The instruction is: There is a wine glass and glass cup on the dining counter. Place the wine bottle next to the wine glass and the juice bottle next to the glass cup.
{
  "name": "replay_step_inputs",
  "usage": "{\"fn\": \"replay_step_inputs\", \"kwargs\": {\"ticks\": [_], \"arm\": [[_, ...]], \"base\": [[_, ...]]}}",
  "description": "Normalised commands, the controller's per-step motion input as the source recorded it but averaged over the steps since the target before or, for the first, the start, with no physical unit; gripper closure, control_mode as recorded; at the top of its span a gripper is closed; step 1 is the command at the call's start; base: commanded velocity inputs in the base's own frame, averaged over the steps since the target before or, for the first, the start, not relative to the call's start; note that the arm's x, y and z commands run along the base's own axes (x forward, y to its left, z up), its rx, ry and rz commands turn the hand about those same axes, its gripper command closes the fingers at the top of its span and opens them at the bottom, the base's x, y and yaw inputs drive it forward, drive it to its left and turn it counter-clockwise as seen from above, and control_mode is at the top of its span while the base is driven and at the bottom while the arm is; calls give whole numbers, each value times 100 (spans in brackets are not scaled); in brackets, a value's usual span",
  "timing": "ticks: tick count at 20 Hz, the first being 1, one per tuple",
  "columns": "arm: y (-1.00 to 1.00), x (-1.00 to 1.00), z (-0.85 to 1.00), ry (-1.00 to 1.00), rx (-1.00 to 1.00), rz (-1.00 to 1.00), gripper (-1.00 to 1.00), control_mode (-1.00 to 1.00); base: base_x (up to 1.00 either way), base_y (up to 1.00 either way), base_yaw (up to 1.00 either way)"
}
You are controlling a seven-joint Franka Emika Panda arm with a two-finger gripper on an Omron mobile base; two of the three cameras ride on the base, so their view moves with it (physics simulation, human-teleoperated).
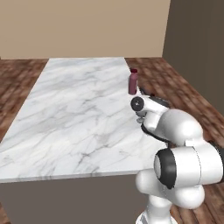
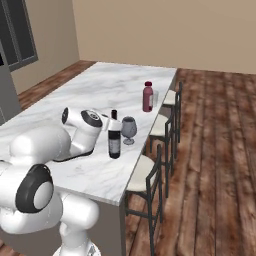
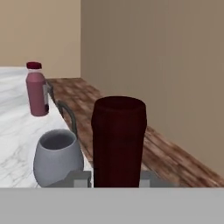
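one gripper (image 3: 116,178) clamps wine bottle (image 2: 114,140) – beside wine glass (image 2: 129,129)

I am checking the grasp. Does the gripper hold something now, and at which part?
Yes. The gripper is shut on the wine bottle, at its narrow neck just below the dark reddish top.

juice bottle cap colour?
Dark red, on the maroon-pink juice bottle; clearest in the hand view.

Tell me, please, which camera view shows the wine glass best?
The right base view: the wine glass stands whole on the dining counter, bowl, stem and foot visible, beside the wine bottle. The hand view shows its bowl from close by, with the foot hidden. In the left base view the arm covers that spot.
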Motion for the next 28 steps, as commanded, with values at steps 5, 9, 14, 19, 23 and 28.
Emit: {"fn": "replay_step_inputs", "kwargs": {"ticks": [5,9,14,19,23,28], "arm": [[-2,24,-18,0,0,7,100,-100],[-4,30,-14,0,0,6,100,-100],[-1,27,-10,0,0,7,100,-100],[-2,23,-12,0,0,6,100,-100],[0,17,-21,0,0,6,100,-100],[-1,20,-15,0,0,6,100,-100]], "base": [[0,0,0],[0,0,0],[0,0,0],[0,0,0],[0,0,0],[0,0,0]]}}
